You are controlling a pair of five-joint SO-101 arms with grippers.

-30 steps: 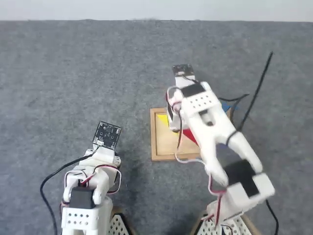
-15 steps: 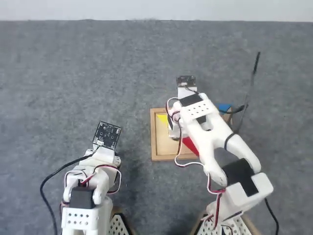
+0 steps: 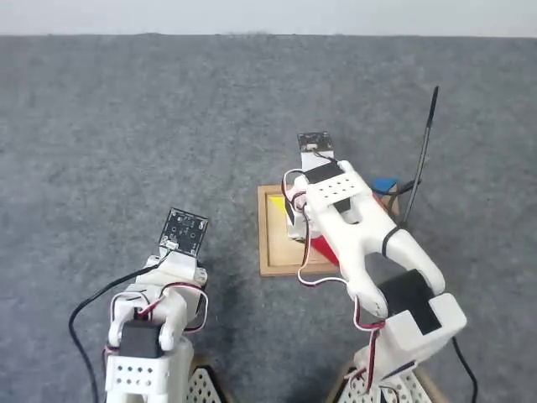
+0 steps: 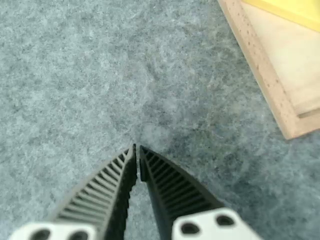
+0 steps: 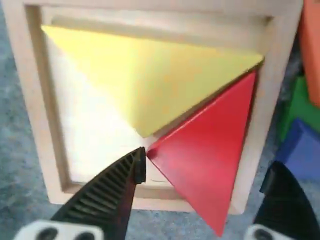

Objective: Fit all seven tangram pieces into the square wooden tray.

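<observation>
1. A grey felt-covered tabletop [image 3: 126, 126] is filling the scene, with a pale wall [image 3: 268, 17] running along its far edge.
2. The square wooden tray [image 3: 270, 245] is sitting on the felt in front of the right arm [image 3: 361, 235], which is leaning over most of it.
3. A yellow triangle [image 5: 150, 80] is lying inside the tray, with its long side running along one inner wall.
4. A red triangle [image 5: 210, 135] is lying edge to edge against the yellow one, and its sharp corner is jutting out over the tray's rim [image 5: 30, 100].
5. The right pincer [image 5: 205, 172] is hanging over the tray, spread wide and gripping nothing. One fingertip [image 5: 139, 162] is meeting the red triangle's inner corner, and the other finger is standing outside the rim.
6. Orange [image 5: 311, 50], green [image 5: 300, 107] and blue [image 5: 300, 150] pieces are lying on the felt just beside the tray, outside it.
7. The left arm [image 3: 159, 319] is sitting well apart from the tray. The left pincer [image 4: 136, 150] is pressed together on nothing, pointing down at bare felt near a tray corner [image 4: 292, 127].
8. A black cable [image 3: 424, 151] is rising beside the right arm.
</observation>
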